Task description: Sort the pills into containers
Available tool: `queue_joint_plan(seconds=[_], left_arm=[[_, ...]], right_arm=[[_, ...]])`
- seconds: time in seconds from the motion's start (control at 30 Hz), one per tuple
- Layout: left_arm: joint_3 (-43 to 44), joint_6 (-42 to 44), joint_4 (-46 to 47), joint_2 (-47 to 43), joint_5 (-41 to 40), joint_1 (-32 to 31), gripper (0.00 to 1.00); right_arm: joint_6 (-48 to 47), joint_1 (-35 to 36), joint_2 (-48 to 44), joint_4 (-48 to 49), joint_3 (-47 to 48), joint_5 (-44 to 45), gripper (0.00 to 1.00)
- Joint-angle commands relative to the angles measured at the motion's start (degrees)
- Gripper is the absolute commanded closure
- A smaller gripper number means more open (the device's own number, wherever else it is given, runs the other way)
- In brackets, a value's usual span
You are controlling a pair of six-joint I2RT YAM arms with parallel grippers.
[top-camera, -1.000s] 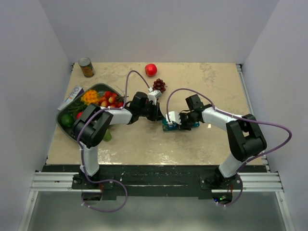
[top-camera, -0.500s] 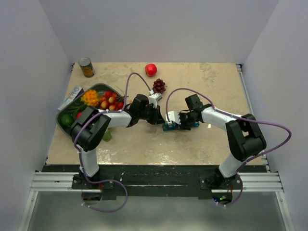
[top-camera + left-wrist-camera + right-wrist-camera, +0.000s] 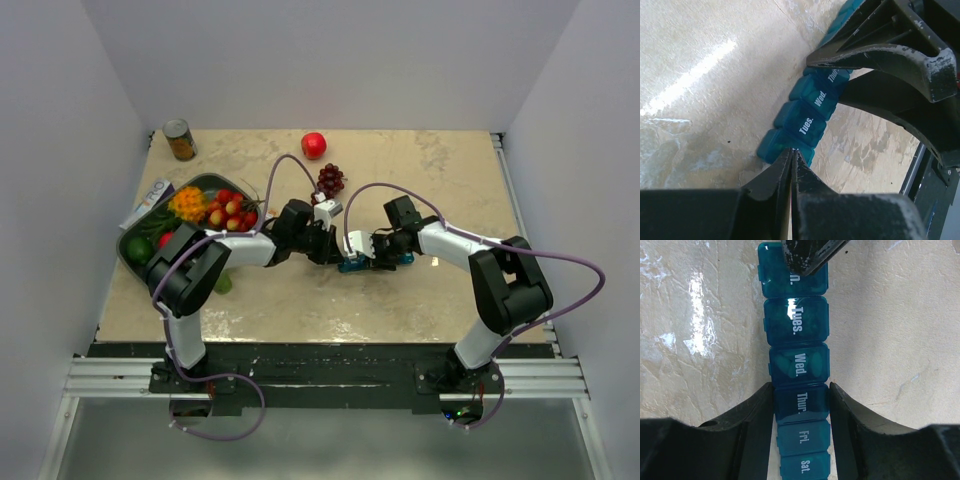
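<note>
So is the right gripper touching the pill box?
Touching. In the right wrist view, the right gripper's fingers press both sides of the pill box at Thur.

The beige, marbled table (image 3: 450, 170) is carrying a scatter of things. A can (image 3: 180, 139) is standing at its back left corner. A red apple (image 3: 314, 145) is sitting by the middle of the back edge, and a bunch of dark grapes (image 3: 331, 179) is lying just in front of it. A dark tray (image 3: 207, 179) heaped with fruit (image 3: 225, 208) is resting on the left side, with a flat packet (image 3: 150, 200) lying against its outer rim. A teal pill organiser (image 3: 797, 320) is lying flat near the middle, its day-labelled lids facing up.
</note>
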Motion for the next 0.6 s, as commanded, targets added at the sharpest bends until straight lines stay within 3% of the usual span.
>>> queue_joint_plan(seconds=[0.0, 0.57], left_arm=[[-0.46, 1.89, -2.37, -0.63, -0.16, -0.93, 0.93], [2.08, 5.76, -12.30, 3.59, -3.59, -1.37, 1.00]], right_arm=[[0.91, 0.35, 1.22, 0.53, 1.85, 1.04, 0.62], [1.44, 0.27, 1.57, 0.52, 2.20, 1.48, 0.62]])
